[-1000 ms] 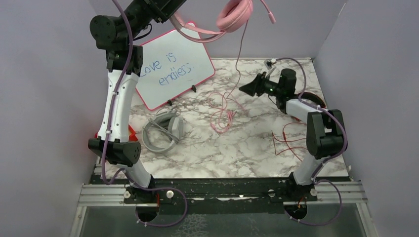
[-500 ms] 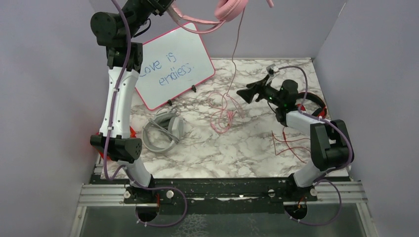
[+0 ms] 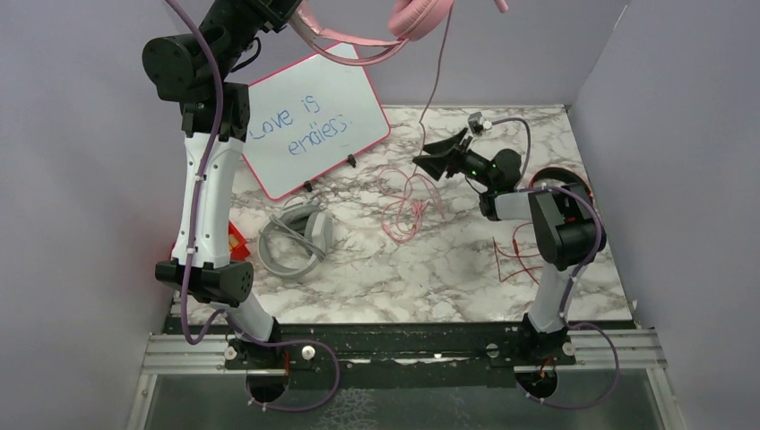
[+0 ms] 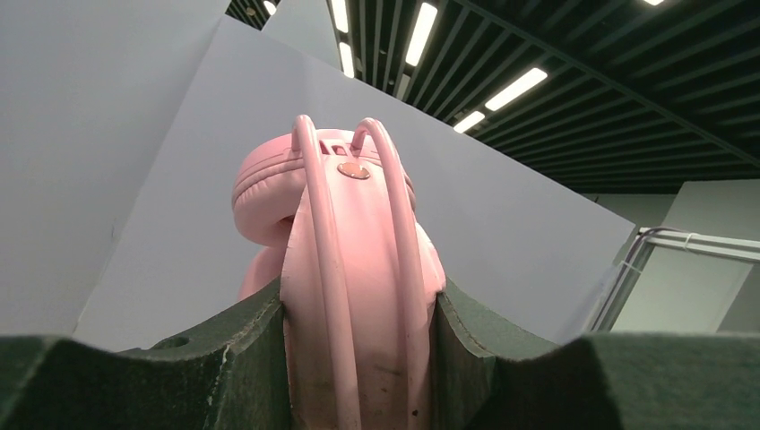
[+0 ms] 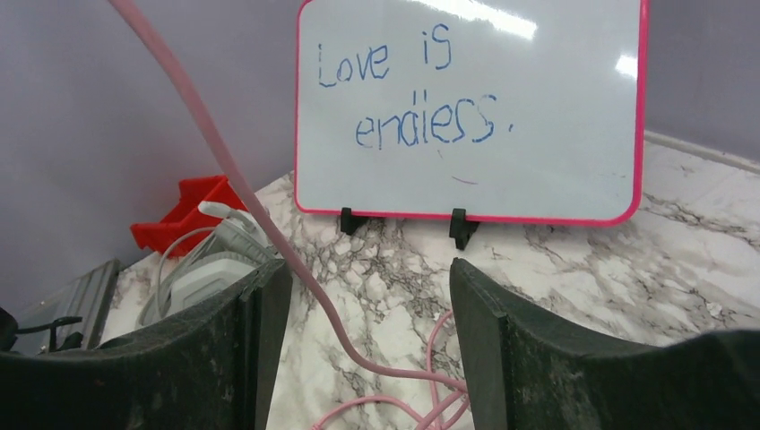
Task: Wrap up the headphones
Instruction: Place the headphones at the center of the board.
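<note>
Top external view: the left end effector [image 3: 300, 13] is raised high at the back wall, pinching the headband of the pink headphones [image 3: 417, 16], which hang in the air above the worktop [image 3: 403, 278]. Its wrist camera shows the band wedged tight between both fingers [image 4: 255, 358], cups above. The pink cable [image 3: 433, 81] drops from the cups to a loose tangle on the marble, just in front of the right end effector [image 3: 428, 159]. That one is spread wide, and the cable runs between its fingers [image 5: 260, 340], close along one of them (whether it touches I cannot tell). The grey headphones [image 3: 291, 237] lie on the worktop near the left arm, below the whiteboard [image 3: 309, 121] reading "Love is endless." The red-and-black headphones [image 3: 560, 179] sit at the right edge, partly hidden by the right arm, with their red cable [image 3: 520, 255] loose in front.
</note>
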Motion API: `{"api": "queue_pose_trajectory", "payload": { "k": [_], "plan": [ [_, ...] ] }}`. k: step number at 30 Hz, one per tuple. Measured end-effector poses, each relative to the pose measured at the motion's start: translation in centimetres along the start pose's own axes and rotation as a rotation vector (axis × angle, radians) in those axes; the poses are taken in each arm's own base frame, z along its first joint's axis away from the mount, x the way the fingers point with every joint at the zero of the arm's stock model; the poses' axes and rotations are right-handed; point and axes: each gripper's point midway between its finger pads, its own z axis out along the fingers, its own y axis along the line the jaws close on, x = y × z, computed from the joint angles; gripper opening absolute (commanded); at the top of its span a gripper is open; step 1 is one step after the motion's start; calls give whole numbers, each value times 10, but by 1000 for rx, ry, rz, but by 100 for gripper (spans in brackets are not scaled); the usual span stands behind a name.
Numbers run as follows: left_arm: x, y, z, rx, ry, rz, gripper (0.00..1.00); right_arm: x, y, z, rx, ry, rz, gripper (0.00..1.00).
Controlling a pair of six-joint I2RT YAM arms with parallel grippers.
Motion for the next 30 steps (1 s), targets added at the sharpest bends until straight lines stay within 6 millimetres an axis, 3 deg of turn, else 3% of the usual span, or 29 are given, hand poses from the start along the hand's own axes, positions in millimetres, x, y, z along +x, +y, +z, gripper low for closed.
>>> {"api": "queue_pose_trajectory", "payload": {
  "k": [7, 13, 17, 21, 27, 30],
  "plan": [
    [-6, -7, 2, 11, -24, -5, 29, 20, -7, 0, -14, -23, 89, 68],
    [-16, -28, 6, 52, -56, 20, 29, 29, -3, 9, -37, -20, 106, 61],
    [-20, -42, 7, 82, -71, 40, 28, 37, -4, 11, -33, -14, 116, 42],
    [-23, -45, 8, 94, -87, 50, 28, 40, -5, 12, -35, -12, 141, 2],
    [-22, -21, 5, 41, -107, 26, 27, 38, -1, 8, -8, 11, 174, 1],
    [-21, -8, 4, 17, -108, -9, 27, 24, -13, 13, 63, 37, 154, 1]
  ]
}}
